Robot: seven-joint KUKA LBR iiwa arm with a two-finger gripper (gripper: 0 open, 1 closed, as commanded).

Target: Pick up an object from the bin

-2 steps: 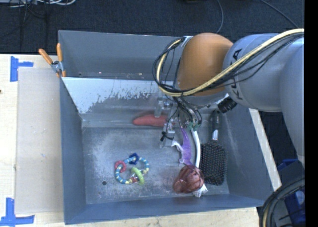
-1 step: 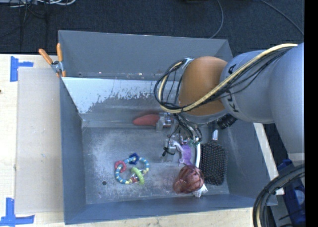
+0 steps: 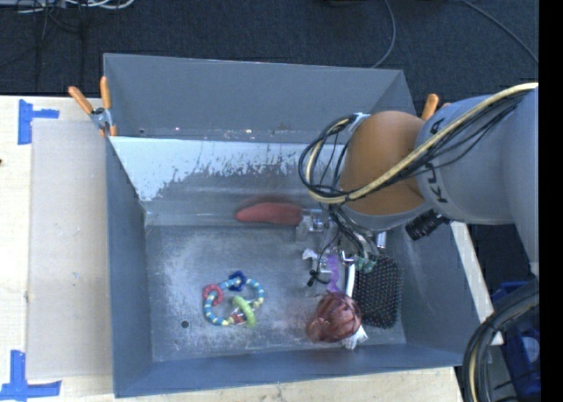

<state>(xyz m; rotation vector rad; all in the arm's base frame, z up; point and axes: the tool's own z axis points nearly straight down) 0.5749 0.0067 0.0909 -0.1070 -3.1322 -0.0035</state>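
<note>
Setting: grey metal bin (image 3: 176,171), with dark floor beyond its far side.
Arm: comes in from the right, with an orange cover and looped cables at the wrist.
Gripper (image 3: 339,266): low over the bin's near right part, just above a brownish-red crumpled lump (image 3: 332,317).
Grip: cannot tell whether open or closed. A purple bit (image 3: 333,270) shows at the tip; whether it is held is unclear.
Black mesh pad (image 3: 381,293): just right of the lump.
Red oblong piece (image 3: 268,212): by the far wall, left of the gripper.
Bead ring toy (image 3: 233,301): near side, middle, well apart from the gripper.
</note>
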